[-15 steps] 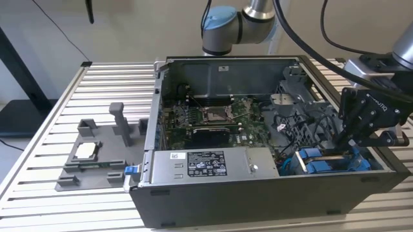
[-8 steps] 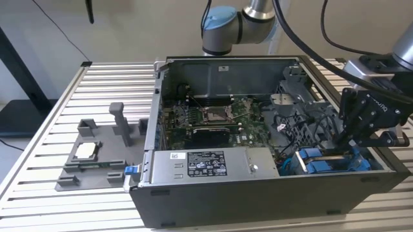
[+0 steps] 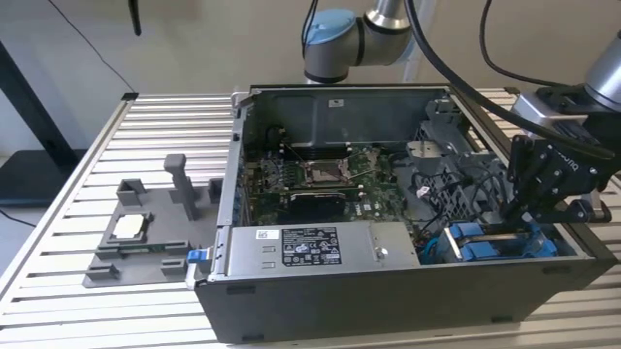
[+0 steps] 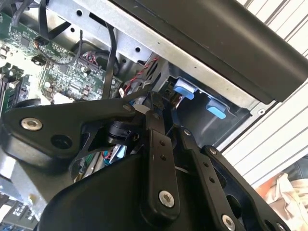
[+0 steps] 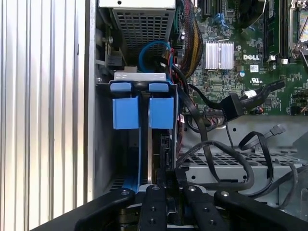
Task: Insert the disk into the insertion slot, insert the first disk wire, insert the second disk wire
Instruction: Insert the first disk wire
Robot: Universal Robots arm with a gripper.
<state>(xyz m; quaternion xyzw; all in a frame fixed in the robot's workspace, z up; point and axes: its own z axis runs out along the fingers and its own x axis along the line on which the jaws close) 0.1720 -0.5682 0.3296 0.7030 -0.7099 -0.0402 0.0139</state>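
Disk (image 5: 153, 154) (stiff, heavyish, shock-shy) edgewise in insertion slot (image 5: 103, 144); gripper (image 5: 168, 182) nearly closed, prob. pinching a disk wire's plug at its end – best hold.

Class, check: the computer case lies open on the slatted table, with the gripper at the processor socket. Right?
No. The exterior view shows the gripper at the blue-tabbed insertion slot, at that view's right end of the case, not the processor socket. The rest holds.

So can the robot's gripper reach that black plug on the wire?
Probably yes. The black plug lies on top inside the open computer case, with nothing over it, not far from the gripper.
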